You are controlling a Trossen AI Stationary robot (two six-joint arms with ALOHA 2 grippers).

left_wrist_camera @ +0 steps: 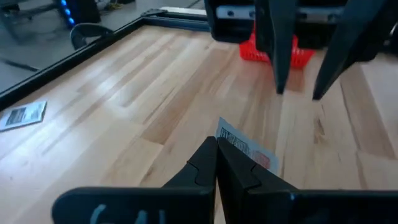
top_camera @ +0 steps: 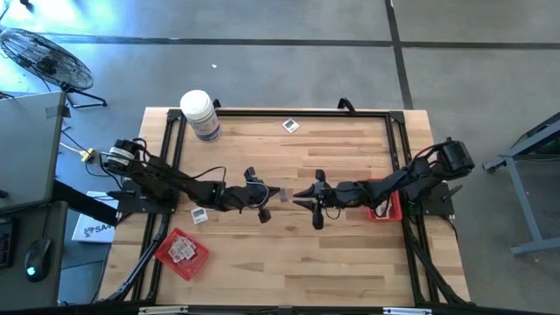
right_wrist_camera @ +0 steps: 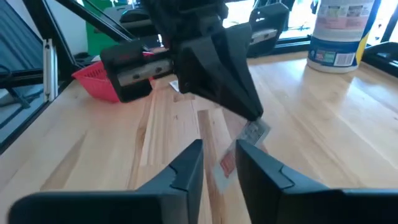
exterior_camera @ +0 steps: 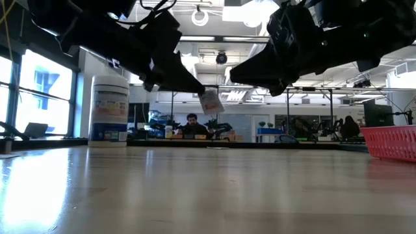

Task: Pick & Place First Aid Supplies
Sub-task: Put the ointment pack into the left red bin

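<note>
White packet, dark and red print, pinched by left fingers; right fingers narrowly parted.

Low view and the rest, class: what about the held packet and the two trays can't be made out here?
- Packet print: blurred in low view; in left wrist view the left gripper covers part.
- Right tray contents: right arm overlaps it in high view; low view shows only its wall.
- Left tray packet count: too small, high view.
</note>
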